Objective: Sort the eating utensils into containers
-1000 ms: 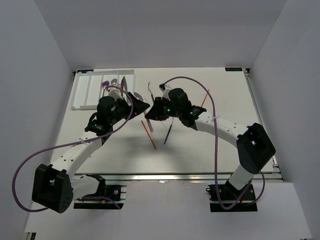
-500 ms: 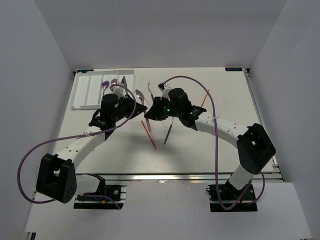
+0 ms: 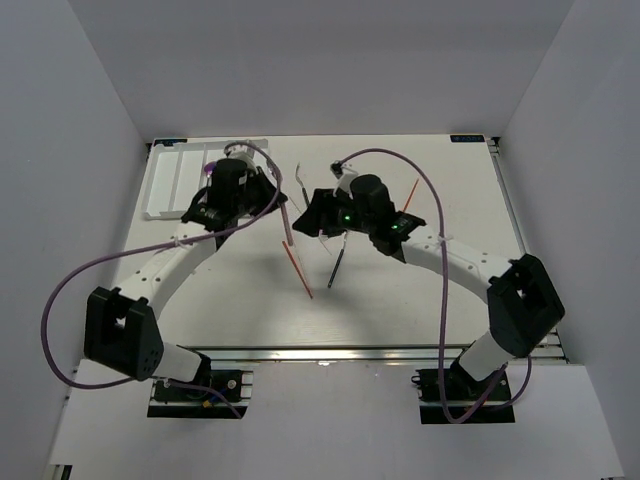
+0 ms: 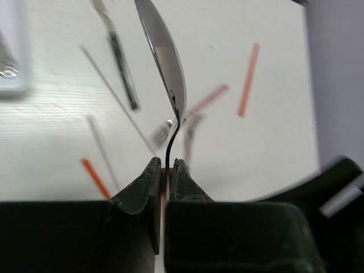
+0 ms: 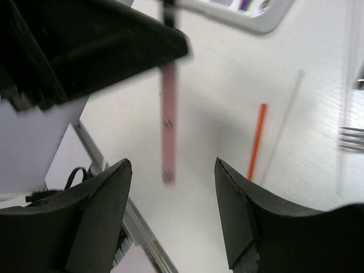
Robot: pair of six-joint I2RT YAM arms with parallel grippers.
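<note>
White tabletop [image 3: 400, 300], grey walls [image 3: 320, 70], tray [image 3: 168, 185] far left, left hand [image 4: 165, 165] pinching spoon [image 4: 168, 68]

white arms [image 3: 170, 262] with black joints [image 3: 122, 335] and purple cables [image 3: 52, 300].

Far left: white tray [image 3: 165, 190], purple spoon [image 3: 210, 171] in its right part. Over that part, left gripper [image 3: 272, 197], tips facing right gripper [image 3: 303, 215] mid-table, close but apart. Between them, pink handle of the left gripper's spoon. Just nearer, red chopstick [image 3: 300, 275] and dark utensil [image 3: 337, 262] on table [image 3: 450, 180]. Farther right, second red chopstick [image 3: 409, 195]. Beyond the grippers, silver utensil [image 3: 299, 180].
</note>
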